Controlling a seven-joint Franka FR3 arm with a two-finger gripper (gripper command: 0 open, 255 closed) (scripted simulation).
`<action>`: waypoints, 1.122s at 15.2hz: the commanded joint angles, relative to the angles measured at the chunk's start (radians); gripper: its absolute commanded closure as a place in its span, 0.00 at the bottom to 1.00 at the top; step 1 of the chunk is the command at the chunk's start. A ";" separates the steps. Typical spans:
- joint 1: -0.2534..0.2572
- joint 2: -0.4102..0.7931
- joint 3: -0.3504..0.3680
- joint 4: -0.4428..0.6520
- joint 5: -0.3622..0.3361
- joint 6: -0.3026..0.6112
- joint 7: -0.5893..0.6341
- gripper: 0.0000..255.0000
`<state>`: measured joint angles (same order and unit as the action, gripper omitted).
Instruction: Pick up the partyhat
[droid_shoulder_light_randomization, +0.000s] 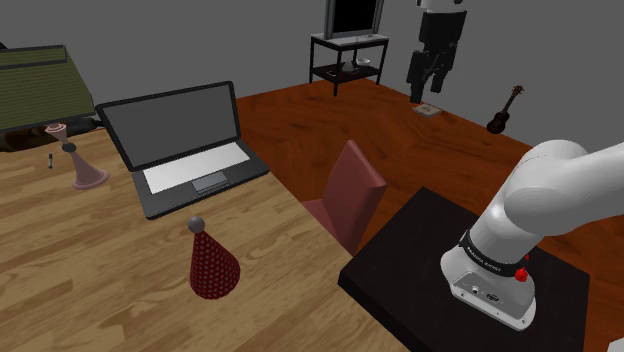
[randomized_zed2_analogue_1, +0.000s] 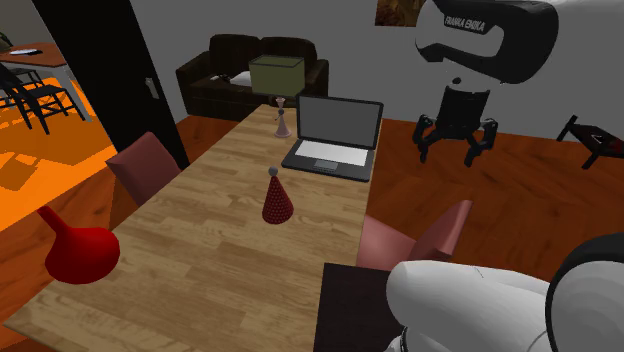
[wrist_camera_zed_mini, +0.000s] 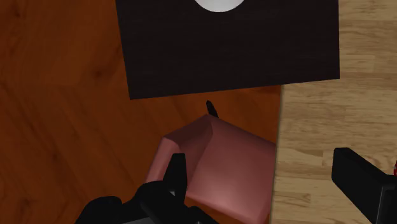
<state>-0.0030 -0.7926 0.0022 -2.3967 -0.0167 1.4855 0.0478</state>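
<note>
Your claw (wrist_camera_zed_mini: 261, 162) is hanging wide open above the pink chair (wrist_camera_zed_mini: 232, 175). The red partyhat (droid_shoulder_light_randomization: 212, 262) is standing on the worktop (droid_shoulder_light_randomization: 90, 285), well away from the claw (upright, cone narrowing upward), so be aiming at its narrow top.

The table (droid_shoulder_light_randomization: 80, 285) shows matt wood grain; the partyhat (droid_shoulder_light_randomization: 212, 265) looks rough, dotted.
</note>
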 joint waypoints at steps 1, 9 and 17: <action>0.000 0.000 0.000 0.000 0.000 0.000 0.000 0.00; 0.060 0.104 0.131 -0.063 0.123 0.207 0.141 0.00; 0.107 0.290 0.264 -0.044 0.204 0.424 0.273 0.00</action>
<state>0.0994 -0.5359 0.2464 -2.4463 0.1786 1.8745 0.3015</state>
